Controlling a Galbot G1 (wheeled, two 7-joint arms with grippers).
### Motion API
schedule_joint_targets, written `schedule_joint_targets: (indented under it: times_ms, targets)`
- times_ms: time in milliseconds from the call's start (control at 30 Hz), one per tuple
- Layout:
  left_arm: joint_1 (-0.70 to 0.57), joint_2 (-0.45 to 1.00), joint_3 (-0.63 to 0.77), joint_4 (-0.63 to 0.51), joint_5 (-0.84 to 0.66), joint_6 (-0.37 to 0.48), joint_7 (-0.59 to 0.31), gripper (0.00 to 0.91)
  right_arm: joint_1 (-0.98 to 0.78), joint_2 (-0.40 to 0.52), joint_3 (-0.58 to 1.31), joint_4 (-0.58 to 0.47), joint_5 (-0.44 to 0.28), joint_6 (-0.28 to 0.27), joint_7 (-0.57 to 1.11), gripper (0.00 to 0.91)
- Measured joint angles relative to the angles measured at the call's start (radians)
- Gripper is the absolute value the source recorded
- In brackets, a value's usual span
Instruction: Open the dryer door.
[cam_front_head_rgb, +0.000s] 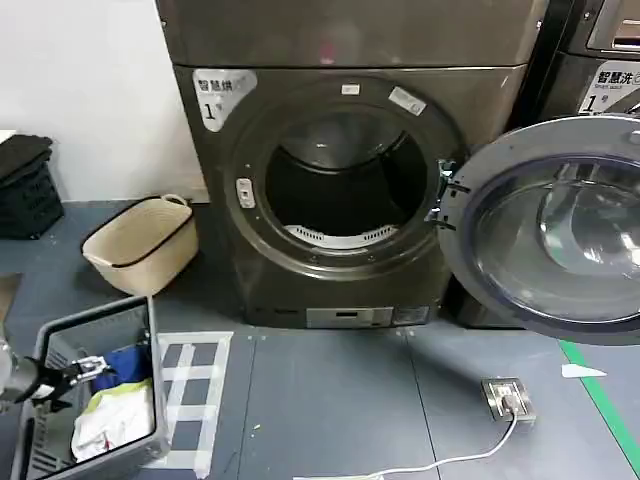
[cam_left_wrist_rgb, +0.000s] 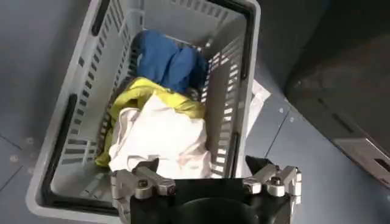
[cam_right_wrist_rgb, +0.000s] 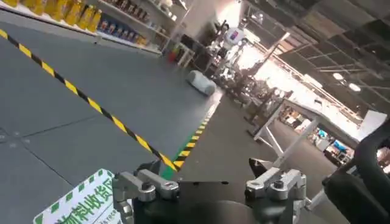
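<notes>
Dryer door stands swung wide on its right-side hinge, its dark inner face and chrome rim turned outward across the front of the darker neighbouring machine, while the round drum opening of the dryer shows bare. By the look of it the opening is already done. What could spoil it from here is mostly the door drifting back on its hinge if nothing holds it, or an arm clipping the projecting rim on a later move. The left gripper hovers low over the grey laundry basket with its fingers spread and nothing between them, above the white and yellow clothes; a careless drop would snag cloth. The right gripper also stands spread and empty, aimed away over the floor with its yellow-black floor tape
</notes>
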Motion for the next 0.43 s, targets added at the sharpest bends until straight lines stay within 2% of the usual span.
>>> schedule_joint_targets:
  times_ms: [433]
  targets:
    - [0.006,0.000,0.000,0.000,0.007,0.000,0.000,0.907,0.000,-0.002,0.001,-0.001,0.000,0.001,0.000,0.907]
